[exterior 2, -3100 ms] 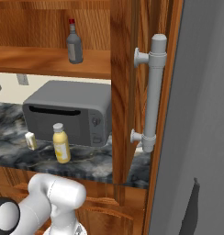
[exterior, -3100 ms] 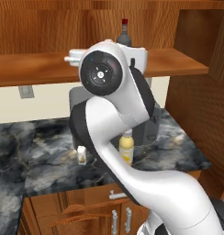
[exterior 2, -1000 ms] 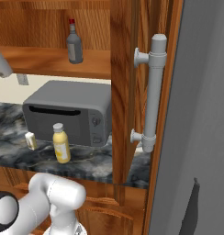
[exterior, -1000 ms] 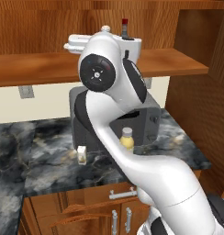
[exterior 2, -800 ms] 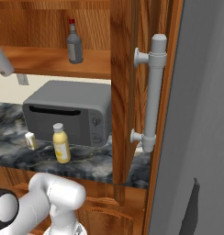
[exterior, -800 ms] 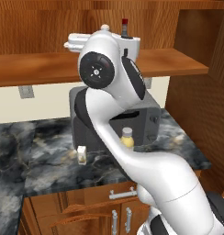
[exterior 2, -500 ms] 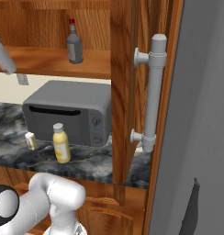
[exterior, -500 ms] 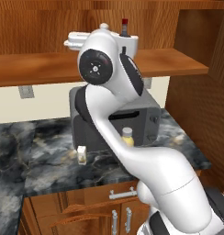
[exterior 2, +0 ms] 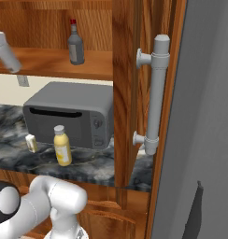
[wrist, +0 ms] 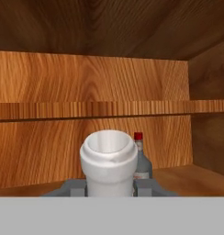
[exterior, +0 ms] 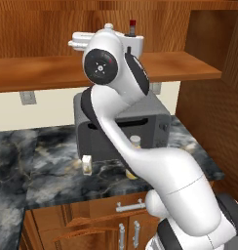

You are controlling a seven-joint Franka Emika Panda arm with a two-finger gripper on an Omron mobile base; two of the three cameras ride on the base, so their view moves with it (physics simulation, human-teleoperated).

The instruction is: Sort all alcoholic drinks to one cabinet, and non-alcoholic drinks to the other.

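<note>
In the hand view my gripper [wrist: 109,189] is shut on the neck of the slim white bottle [wrist: 108,158], which stands upright between the fingers [wrist: 70,189]. Just behind it, a little to the right, the squat dark grey bottle [wrist: 141,163] with a red cap stands on the reddish-brown wall cabinet's shelf [exterior 2: 50,60]. My hand [exterior: 133,43] is at shelf [exterior: 38,71] height and hides all but that bottle's red cap [exterior: 132,23]. Down on the counter, the yellow juice bottle [exterior 2: 62,147] and the small cream carton [exterior 2: 31,142] stand in front of the microwave.
A grey microwave [exterior 2: 69,114] sits under the shelf on the dark marble counter [exterior: 48,171]. A wooden cabinet door with a long handle and a grey fridge door close off the right side. My own arm [exterior: 116,97] blocks much of the left base view.
My arm has risen a little and moved slightly further toward the cabinet, now covering more of the dark bottle in the left base view. The counter items have not moved.
</note>
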